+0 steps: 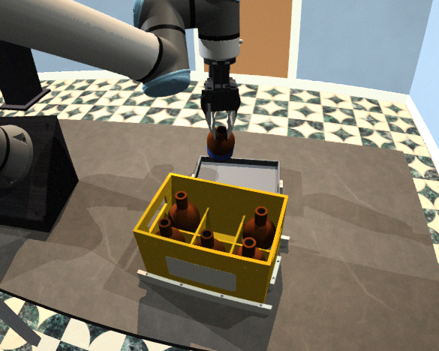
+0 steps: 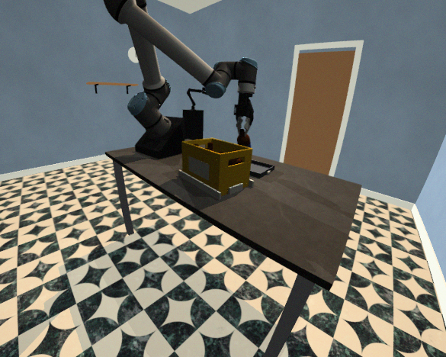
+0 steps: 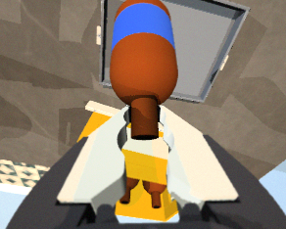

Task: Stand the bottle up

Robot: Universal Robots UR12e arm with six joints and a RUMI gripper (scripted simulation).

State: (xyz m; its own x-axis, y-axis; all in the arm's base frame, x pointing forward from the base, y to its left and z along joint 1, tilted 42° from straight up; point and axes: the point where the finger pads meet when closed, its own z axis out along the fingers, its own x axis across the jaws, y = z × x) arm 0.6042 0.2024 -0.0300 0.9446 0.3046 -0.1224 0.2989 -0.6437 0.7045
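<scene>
While the arm reaches down, its tool point(image 1: 220, 125) clamps the bottle point(image 1: 220, 145) neck above the tray point(image 1: 249, 163).

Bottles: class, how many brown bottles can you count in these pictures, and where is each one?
6. One bottle hangs by its neck in the hand above the tray. Five stand in the yellow crate: back-left, back-right, front-left, front-middle, front-right. None seem hidden.
</scene>
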